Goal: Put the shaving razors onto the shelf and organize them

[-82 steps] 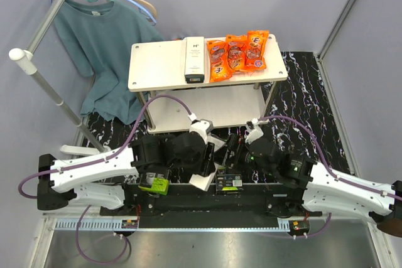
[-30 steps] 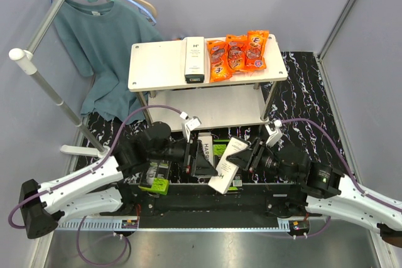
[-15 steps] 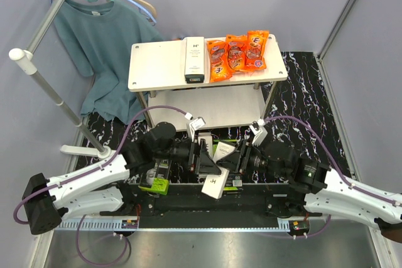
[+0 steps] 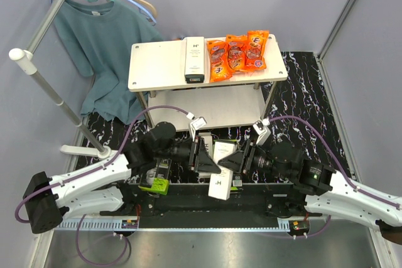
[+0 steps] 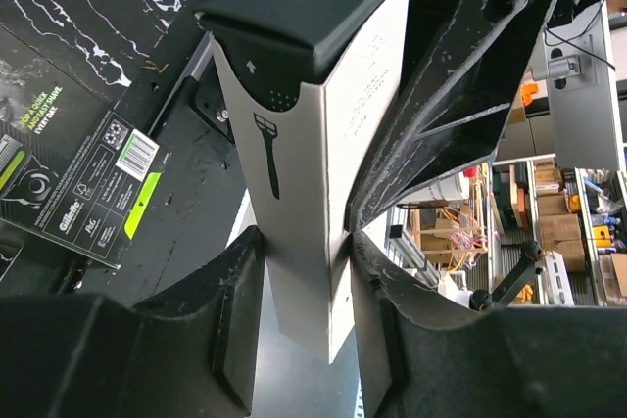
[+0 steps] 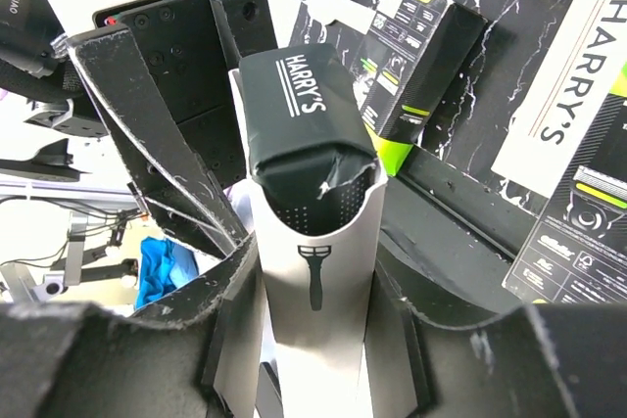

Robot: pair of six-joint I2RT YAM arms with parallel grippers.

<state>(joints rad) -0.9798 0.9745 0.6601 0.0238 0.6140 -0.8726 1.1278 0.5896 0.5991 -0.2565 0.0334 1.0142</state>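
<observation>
Together left fingers (image 5: 231, 338) and right fingers (image 6: 231, 335) pinch one white Harry's box (image 4: 220, 186)

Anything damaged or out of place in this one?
Yes. The white razor box is clamped by both the left claw and the right claw at once, and its black end cap is crumpled and torn along one edge. Orange snack packets also share the shelf top board.

Bright even light, dark blurred wrist foregrounds
</observation>
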